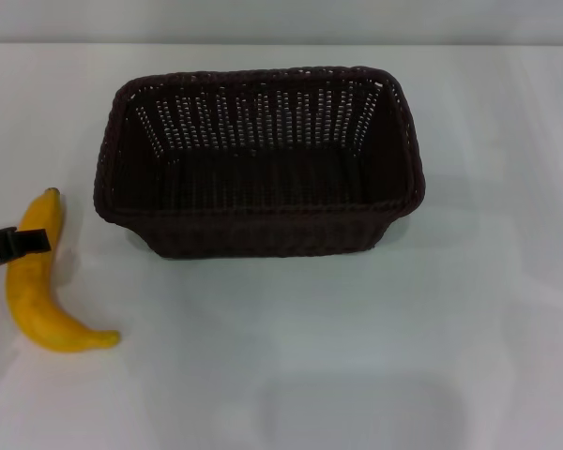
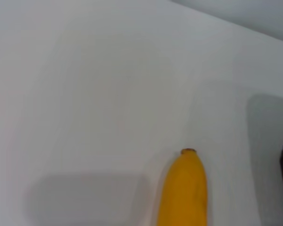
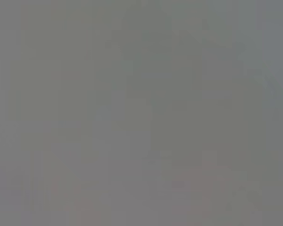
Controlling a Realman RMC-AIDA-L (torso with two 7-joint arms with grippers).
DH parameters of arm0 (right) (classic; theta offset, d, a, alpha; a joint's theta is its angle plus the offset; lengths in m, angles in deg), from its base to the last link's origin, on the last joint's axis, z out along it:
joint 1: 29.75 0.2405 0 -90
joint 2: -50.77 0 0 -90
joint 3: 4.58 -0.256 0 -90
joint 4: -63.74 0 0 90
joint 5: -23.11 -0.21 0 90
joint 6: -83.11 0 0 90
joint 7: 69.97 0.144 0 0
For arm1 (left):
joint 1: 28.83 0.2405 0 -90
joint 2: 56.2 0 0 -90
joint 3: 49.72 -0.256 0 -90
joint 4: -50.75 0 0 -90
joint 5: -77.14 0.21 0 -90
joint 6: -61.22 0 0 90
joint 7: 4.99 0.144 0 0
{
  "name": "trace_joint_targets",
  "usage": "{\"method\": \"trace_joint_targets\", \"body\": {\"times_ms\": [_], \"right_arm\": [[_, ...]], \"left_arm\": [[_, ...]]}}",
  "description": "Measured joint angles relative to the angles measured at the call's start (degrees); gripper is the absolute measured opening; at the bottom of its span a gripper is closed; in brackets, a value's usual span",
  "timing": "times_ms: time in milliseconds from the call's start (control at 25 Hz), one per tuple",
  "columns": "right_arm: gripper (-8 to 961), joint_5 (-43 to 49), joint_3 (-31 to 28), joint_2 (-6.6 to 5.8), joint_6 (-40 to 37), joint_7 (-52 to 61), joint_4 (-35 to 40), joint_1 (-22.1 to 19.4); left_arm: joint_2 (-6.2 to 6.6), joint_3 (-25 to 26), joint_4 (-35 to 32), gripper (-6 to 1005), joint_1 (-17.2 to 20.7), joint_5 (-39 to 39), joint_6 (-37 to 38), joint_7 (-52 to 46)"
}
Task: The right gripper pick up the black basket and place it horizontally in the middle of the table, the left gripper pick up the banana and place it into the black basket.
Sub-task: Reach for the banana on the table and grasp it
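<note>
The black basket [image 1: 263, 234] stands upright on the white table [image 1: 375, 356], a little back of the middle, with its long side across my view and nothing inside it. The banana [image 1: 36, 305] lies on the table left of the basket, curved, its stem end toward the front. My left gripper [image 1: 14, 246] comes in from the left edge and reaches over the banana's upper half. The left wrist view shows one end of the banana [image 2: 185, 188] on the white surface. The right gripper is out of view, and the right wrist view shows only plain grey.
The table's far edge [image 1: 281, 43] meets a grey wall behind the basket. White tabletop stretches in front of the basket and to its right.
</note>
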Motion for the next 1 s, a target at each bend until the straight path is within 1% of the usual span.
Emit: {"method": "trace_joint_targets", "body": {"times_ms": [440, 1000], "right_arm": [[723, 0.04, 0.09, 0.31, 0.00, 0.04, 0.25, -0.26], [723, 0.09, 0.27, 0.61, 0.24, -0.17, 0.54, -0.93]], "left_arm": [[0.15, -0.14, 4.58, 726, -0.05, -0.74, 3.10, 0.31], [0.09, -0.53, 6.39, 725, -0.50, -1.02, 5.74, 0.75]]}}
